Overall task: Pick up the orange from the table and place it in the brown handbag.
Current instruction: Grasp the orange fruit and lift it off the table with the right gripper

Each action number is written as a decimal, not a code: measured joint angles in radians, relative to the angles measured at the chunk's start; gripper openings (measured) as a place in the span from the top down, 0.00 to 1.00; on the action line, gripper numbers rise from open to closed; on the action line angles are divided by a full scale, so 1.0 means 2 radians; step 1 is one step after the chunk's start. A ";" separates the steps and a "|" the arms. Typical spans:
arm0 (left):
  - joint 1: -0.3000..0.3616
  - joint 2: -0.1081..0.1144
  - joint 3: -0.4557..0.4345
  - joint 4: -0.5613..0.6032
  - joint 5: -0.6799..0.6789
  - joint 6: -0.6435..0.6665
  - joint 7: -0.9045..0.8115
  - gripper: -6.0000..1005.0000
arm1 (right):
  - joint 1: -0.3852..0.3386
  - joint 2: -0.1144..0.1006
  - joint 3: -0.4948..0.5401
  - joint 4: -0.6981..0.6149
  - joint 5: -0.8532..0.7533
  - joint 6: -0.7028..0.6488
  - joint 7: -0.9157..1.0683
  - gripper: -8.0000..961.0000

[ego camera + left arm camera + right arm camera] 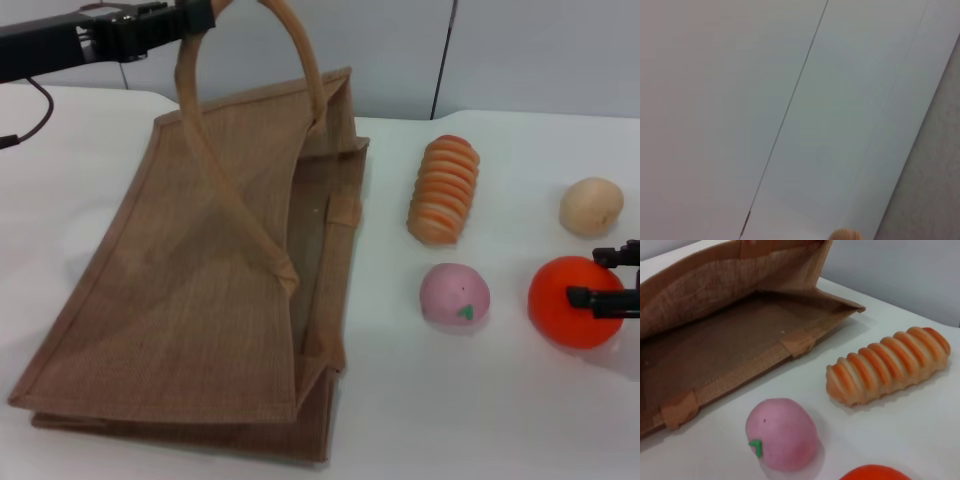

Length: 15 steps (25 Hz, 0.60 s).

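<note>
The orange (565, 310) is a smooth bright orange-red ball on the white table (430, 420) at the right; only its top shows in the right wrist view (875, 473). My right gripper (600, 277) is at the orange's right side, its black fingers apart over it. The brown handbag (200, 290) lies on its side at the left, mouth facing the fruits, its inside showing in the right wrist view (715, 340). My left gripper (197, 18) at the top left is shut on one looped handle (300, 60) and holds the upper side raised.
A ridged orange-and-cream piece (445, 190) lies just right of the bag's mouth. A pink round fruit (455, 293) sits between the bag and the orange. A small pale tan fruit (591, 205) is behind the orange. A wall stands behind the table.
</note>
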 joint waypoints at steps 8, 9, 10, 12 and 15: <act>0.000 0.000 0.002 0.000 0.001 -0.001 0.000 0.87 | 0.007 0.000 -0.005 -0.002 -0.001 -0.006 0.009 0.14; 0.000 0.000 0.002 0.000 0.001 -0.001 -0.001 0.87 | 0.008 0.000 -0.007 -0.003 -0.001 -0.006 0.009 0.14; 0.000 0.000 0.002 0.000 0.001 -0.001 -0.001 0.87 | 0.008 0.000 -0.009 -0.003 -0.001 -0.006 0.010 0.13; 0.000 0.001 0.002 0.000 0.001 -0.001 -0.001 0.87 | 0.008 0.000 -0.014 -0.003 -0.003 -0.008 0.013 0.13; 0.001 0.001 0.001 0.000 0.003 -0.001 -0.002 0.87 | 0.008 -0.001 -0.020 -0.005 -0.007 -0.009 0.021 0.09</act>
